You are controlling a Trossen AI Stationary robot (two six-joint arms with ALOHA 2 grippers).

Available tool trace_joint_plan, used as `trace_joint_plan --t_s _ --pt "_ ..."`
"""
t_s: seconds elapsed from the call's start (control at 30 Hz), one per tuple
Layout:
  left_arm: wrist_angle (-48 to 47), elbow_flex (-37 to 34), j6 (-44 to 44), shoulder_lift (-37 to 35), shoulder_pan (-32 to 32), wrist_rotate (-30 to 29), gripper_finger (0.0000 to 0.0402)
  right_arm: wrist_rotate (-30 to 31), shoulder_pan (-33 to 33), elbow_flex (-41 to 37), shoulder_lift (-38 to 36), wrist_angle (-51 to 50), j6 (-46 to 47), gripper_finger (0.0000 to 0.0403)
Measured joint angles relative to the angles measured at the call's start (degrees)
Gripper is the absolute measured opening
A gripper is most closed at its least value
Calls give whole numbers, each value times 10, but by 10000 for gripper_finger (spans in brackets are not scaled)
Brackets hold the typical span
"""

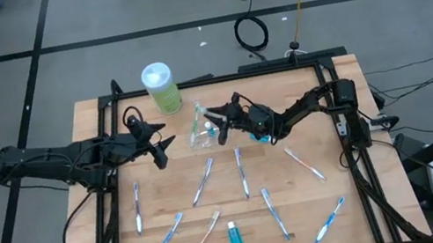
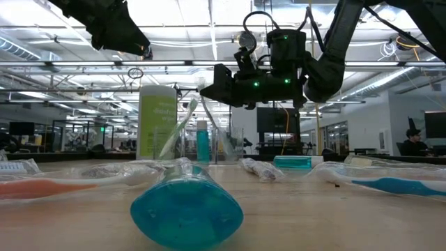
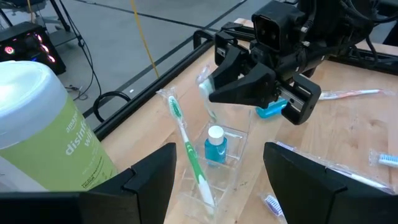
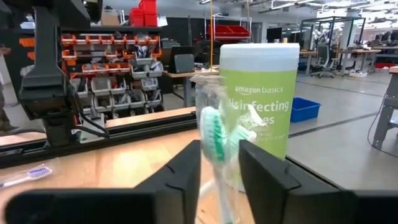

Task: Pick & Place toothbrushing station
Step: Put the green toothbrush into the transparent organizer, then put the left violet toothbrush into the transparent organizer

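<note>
Blue bottle (image 2: 187, 209) lies nearest low camera. Right gripper (image 3: 214, 89) over clear holder (image 1: 199, 126), fingers narrow around bagged toothbrush (image 4: 214, 140). Left gripper (image 1: 155, 141) wide, empty, beside holder. Risk: bag snags rim, tipping light holder.

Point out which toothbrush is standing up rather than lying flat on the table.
The green toothbrush stands, leaning, in the clear organizer beside the small blue bottle. Every other toothbrush, like the one at the table's front right, lies flat on the wood.
</note>
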Motion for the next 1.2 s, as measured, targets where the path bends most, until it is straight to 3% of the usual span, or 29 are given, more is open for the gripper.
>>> trace_joint_plan --t_s 0.23,0.5,0.6,0.9,1.07,1.2 --pt "0 0 0 0 0 2 250 0 -1 0 0 0 -5 169" --pt "-14 0 -3 0 0 7 250 -4 0 0 -34 -41 -16 211" --pt "-18 0 -5 0 0 7 250 -31 7 0 -73 -140 -37 218" --pt "-18 0 -20 10 0 8 250 -30 36 0 -213 -491 -27 215" --pt "-17 0 -53 27 0 28 250 -30 48 0 -257 -619 11 218" --pt "-18 0 -71 47 0 87 250 -30 58 0 -259 -675 15 214"
